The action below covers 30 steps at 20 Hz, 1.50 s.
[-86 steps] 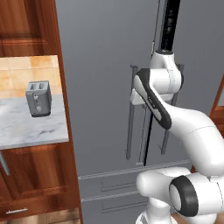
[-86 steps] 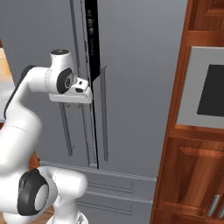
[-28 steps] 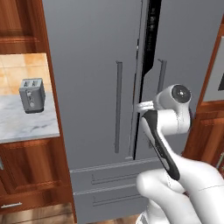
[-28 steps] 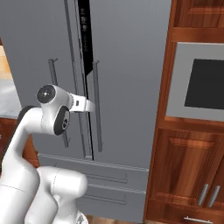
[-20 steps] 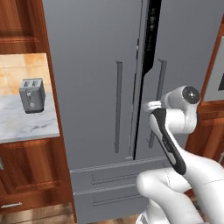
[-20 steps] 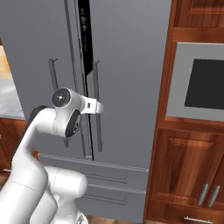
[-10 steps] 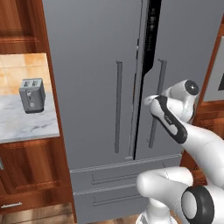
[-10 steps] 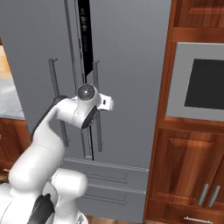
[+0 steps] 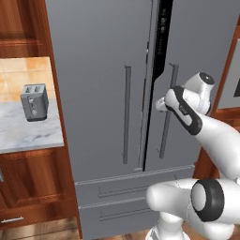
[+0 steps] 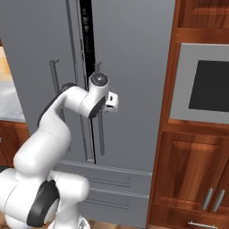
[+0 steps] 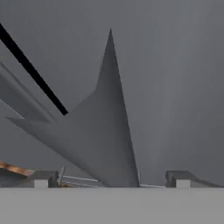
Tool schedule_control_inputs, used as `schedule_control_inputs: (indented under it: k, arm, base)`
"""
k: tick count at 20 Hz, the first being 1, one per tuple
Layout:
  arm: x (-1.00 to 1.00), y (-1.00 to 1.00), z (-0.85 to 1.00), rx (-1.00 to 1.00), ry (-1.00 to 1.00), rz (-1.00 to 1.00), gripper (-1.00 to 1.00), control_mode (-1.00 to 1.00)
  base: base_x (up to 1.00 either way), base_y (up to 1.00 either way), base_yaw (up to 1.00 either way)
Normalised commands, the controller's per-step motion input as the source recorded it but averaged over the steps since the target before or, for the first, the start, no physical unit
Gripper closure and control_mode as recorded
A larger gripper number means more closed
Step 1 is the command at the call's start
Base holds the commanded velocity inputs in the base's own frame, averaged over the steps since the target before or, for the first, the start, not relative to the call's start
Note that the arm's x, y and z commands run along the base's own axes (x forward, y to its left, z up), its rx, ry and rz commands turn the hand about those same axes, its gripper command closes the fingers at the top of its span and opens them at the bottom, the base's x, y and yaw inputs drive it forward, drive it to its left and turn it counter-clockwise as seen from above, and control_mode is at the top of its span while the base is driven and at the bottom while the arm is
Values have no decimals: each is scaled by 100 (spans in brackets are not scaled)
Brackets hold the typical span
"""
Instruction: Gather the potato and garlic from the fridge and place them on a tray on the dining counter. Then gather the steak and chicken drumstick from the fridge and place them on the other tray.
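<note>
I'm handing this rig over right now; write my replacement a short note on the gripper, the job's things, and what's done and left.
Gripper: open, holding nothing, close up against the tall grey double-door fridge, by the right door's long vertical bar handle.
Fridge: a dark gap shows between the doors in the left base view; whether a door is ajar, I cannot tell. Drawers shut.
Done: nothing gathered that I can see.
Left: open the fridge, move potato and garlic to one tray, steak and drumstick to the other.

The arm swings right across the fridge (image 9: 108, 84) front, carrying the wide-open pincer (image 11: 111, 177) to the right door handle (image 9: 167, 112).
</note>
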Motion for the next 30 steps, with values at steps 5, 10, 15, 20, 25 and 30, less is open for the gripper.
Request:
schedule_control_inputs:
  k: [5,10,15,20,25,30]
  arm:
    - [4,28,-37,0,-55,-37,100,-100]
    - [4,27,-91,2,-45,-59,100,-100]
    - [67,16,-89,2,-23,-33,100,-100]
    - [100,-81,-82,0,-14,38,100,-100]
    - [93,-49,-54,1,-2,38,100,-100]
    - [-3,-1,-8,0,3,-9,100,-100]
  base:
    - [0,0,0]
    - [0,0,0]
    - [0,0,0]
    - [0,0,0]
    - [0,0,0]
    - [0,0,0]
